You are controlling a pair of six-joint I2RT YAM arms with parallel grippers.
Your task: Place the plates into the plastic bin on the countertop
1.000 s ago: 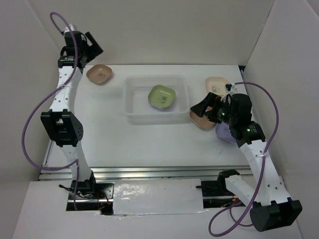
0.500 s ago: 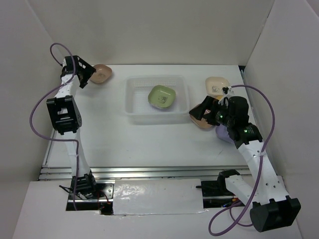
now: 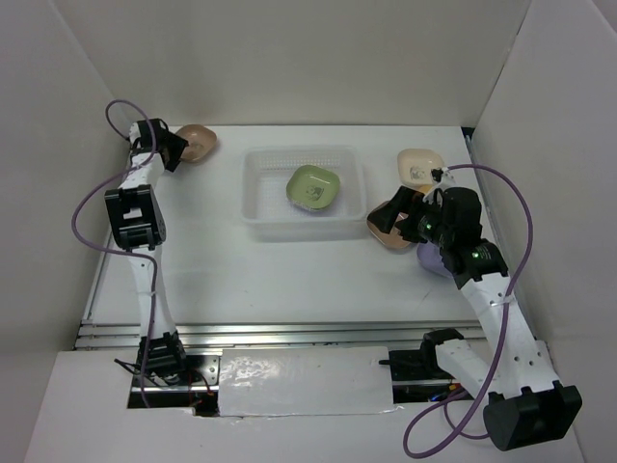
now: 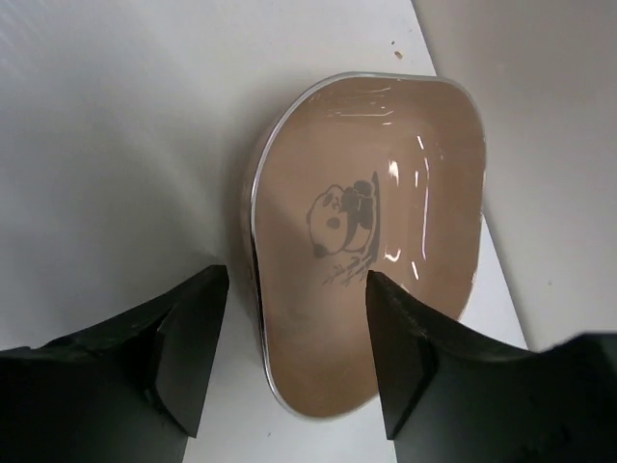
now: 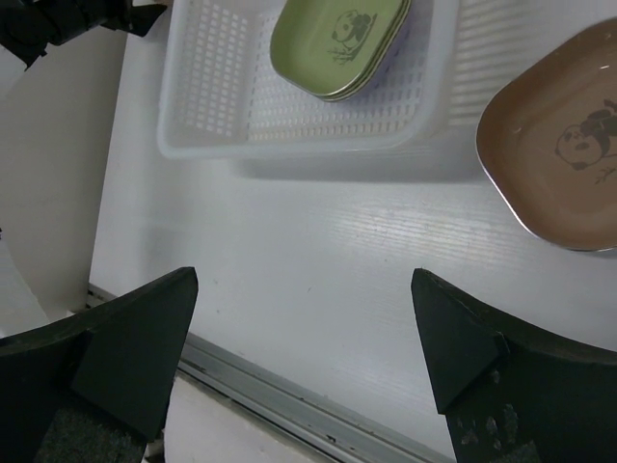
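Straddling the rim of the pink plate in the far left corner, our left gripper open (right gripper gapes wide, empty), we risk a shallow pinch sliding it against the wall.

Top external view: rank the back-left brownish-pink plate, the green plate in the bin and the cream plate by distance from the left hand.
From the left hand:
1. The back-left brownish-pink plate, at its fingertips.
2. The green plate, centre, in the plastic bin.
3. The cream plate, back right.
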